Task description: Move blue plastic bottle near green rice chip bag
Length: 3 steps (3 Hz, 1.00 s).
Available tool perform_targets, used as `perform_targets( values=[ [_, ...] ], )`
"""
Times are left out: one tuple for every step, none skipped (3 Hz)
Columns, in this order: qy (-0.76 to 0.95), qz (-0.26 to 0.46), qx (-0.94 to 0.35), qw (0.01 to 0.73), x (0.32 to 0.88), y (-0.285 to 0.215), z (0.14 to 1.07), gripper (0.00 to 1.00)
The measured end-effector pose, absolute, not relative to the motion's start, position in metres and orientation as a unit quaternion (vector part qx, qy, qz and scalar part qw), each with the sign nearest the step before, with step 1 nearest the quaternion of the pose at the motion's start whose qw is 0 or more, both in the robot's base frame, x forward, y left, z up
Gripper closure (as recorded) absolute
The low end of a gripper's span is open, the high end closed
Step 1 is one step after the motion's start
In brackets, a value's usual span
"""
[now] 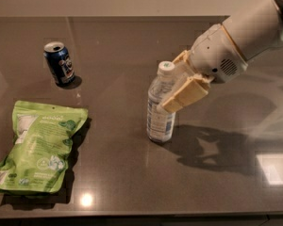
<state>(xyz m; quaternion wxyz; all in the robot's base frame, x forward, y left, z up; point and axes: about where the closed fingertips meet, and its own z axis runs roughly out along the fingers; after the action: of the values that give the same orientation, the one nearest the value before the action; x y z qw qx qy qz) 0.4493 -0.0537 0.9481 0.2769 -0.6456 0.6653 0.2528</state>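
Gripper [172,83] at blue plastic bottle [159,124], w/ label partly hidden behind it; grip state unclear.

Plastic bottle [160,121], blue label: 1. Chip bag [37,147], green: 1. Soda can [60,64], dark blue: 1. Table [132,187]: 1. Gripper [172,84]: 1, at the bottle's upper half, spread to either side of it.

Your gripper [172,83] is at the upright blue plastic bottle [159,121]; the green rice chip bag [37,147] lies well left.
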Motion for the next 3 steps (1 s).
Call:
perform_targets(
  values=[
    [0.660,0.260,-0.648,0.277,0.450,-0.048,0.950,0.64],
    [0.657,0.262,-0.650,0.277,0.465,-0.036,0.958,0.88],
    [0.646,0.275,-0.655,0.280,0.477,-0.013,0.965,1.00]
  ],
)
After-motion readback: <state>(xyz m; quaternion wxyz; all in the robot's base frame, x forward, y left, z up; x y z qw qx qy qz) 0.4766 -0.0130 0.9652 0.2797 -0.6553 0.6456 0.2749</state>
